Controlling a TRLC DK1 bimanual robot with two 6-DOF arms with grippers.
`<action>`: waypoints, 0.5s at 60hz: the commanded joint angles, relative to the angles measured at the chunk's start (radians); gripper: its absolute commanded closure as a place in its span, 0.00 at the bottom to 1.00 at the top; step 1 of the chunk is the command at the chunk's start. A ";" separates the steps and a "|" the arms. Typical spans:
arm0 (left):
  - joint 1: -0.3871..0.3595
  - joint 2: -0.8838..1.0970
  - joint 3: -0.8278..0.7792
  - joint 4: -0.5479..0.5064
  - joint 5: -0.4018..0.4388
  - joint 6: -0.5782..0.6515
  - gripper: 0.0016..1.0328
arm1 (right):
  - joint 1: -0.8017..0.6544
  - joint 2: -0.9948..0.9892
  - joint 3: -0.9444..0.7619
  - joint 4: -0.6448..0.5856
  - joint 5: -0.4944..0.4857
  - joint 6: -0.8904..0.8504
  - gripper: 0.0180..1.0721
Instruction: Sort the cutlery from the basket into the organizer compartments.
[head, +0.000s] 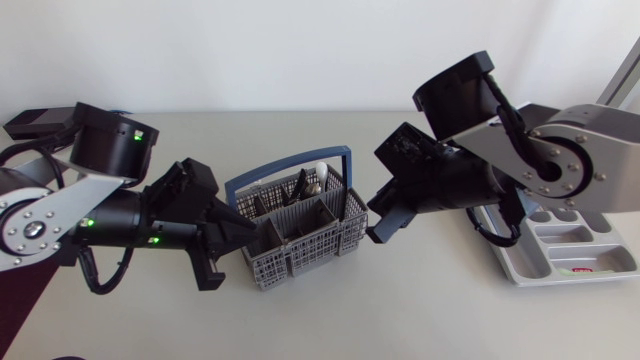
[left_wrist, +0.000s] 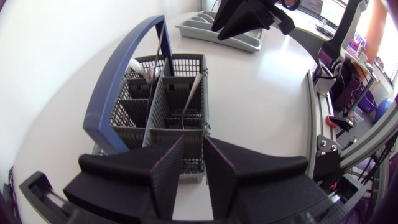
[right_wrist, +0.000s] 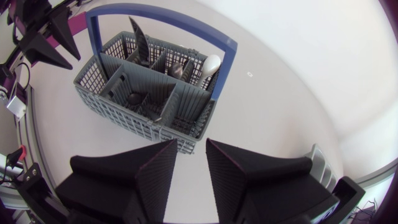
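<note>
The grey cutlery basket (head: 300, 235) with its blue handle (head: 290, 160) stands mid-table. It holds several pieces, among them a white-handled one (head: 319, 172) and dark ones (right_wrist: 140, 40). My left gripper (head: 248, 233) is at the basket's left end, open by a narrow gap with nothing between its fingers (left_wrist: 166, 180). The basket's end wall (left_wrist: 186, 163) lies just ahead of it. My right gripper (head: 377, 218) hangs off the basket's right end, open and empty (right_wrist: 189, 168), looking down on the basket (right_wrist: 155, 93). The grey organizer (head: 580, 262) lies far right, partly under my right arm.
In the left wrist view the organizer (left_wrist: 245, 42) shows beyond the basket, behind my right gripper (left_wrist: 239, 18). Bare table lies in front of the basket and between it and the organizer.
</note>
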 joint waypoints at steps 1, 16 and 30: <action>-0.028 0.056 0.051 0.004 0.011 -0.015 0.74 | 0.005 -0.039 -0.049 -0.003 -0.003 0.003 0.64; -0.129 0.183 0.140 0.041 -0.075 -0.055 0.70 | -0.012 -0.118 -0.121 0.012 -0.026 0.001 0.64; -0.190 0.291 0.229 0.061 -0.162 -0.118 0.70 | -0.032 -0.172 -0.169 0.028 -0.057 -0.003 0.64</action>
